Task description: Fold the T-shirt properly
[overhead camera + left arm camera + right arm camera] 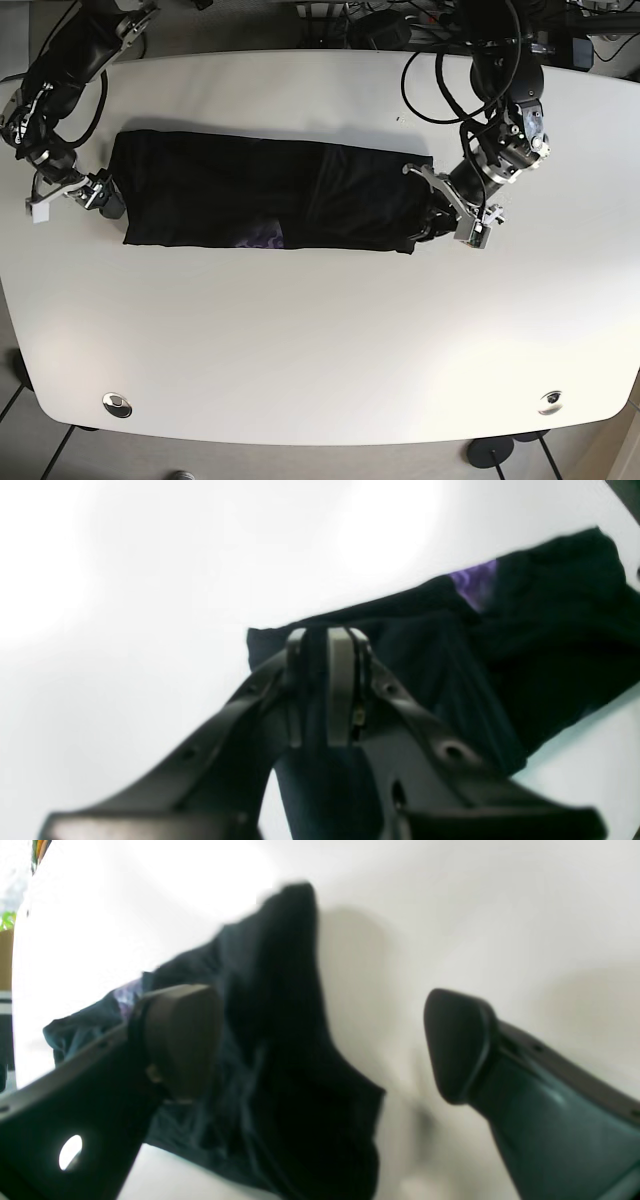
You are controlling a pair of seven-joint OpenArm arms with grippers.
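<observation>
The black T-shirt (270, 190) lies as a long folded band across the white table (320, 340), with a purple print (262, 238) showing at its near edge. My left gripper (428, 216) is shut on the shirt's right end; in the left wrist view its fingers (341, 670) pinch dark cloth (500, 670). My right gripper (100, 196) is at the shirt's left end. In the right wrist view it (320, 1042) is open, one finger over the shirt (290, 1050), the other over bare table.
Cables (430, 70) trail over the table's back edge near the left arm's base. Two metal discs (117, 404) (549, 402) sit near the front corners. The shirt lies in the table's back half.
</observation>
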